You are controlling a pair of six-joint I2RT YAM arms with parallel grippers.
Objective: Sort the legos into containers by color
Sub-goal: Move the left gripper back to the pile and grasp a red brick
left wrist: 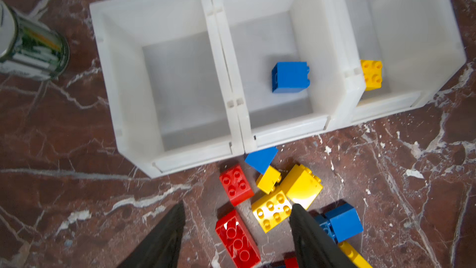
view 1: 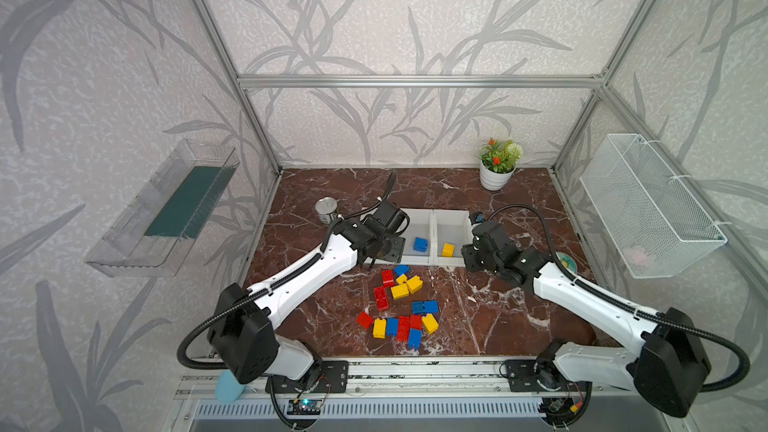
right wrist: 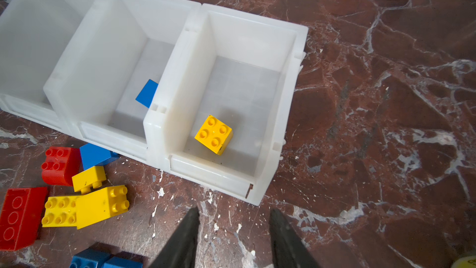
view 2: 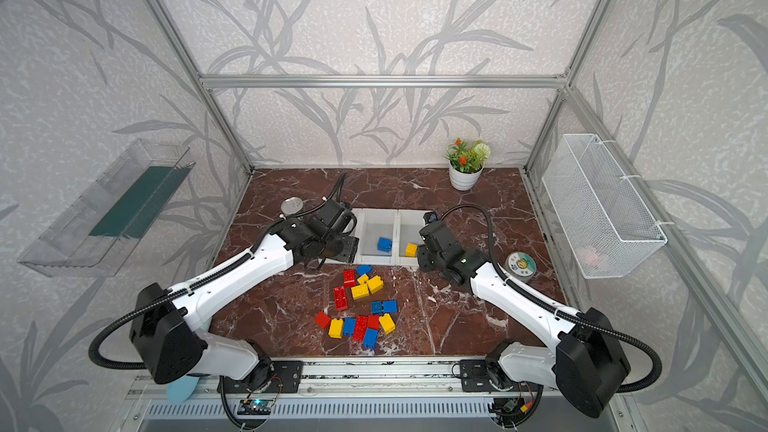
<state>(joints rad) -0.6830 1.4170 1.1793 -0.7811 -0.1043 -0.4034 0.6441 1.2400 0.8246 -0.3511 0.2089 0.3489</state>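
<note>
Three joined white containers (left wrist: pixel 123 99) stand in a row. The left one is empty, the middle one holds a blue lego (left wrist: pixel 290 76) and the right one (right wrist: pixel 291 86) a yellow lego (right wrist: pixel 213 134). In both top views, several red, blue and yellow legos (view 1: pixel 399 305) lie loose on the marble in front of them. My left gripper (left wrist: pixel 237 215) hangs open above a red oblong lego (left wrist: pixel 237 238) and a yellow one (left wrist: pixel 271 212), holding nothing. My right gripper (right wrist: pixel 234 216) is open over bare marble, just in front of the right container.
A tin can (view 1: pixel 326 209) stands left of the containers. A potted plant (view 1: pixel 496 164) is at the back right and a round disc (view 2: pixel 520 265) lies by the right arm. A wire basket (view 1: pixel 648 205) and a clear tray (view 1: pixel 162 209) hang on the side walls.
</note>
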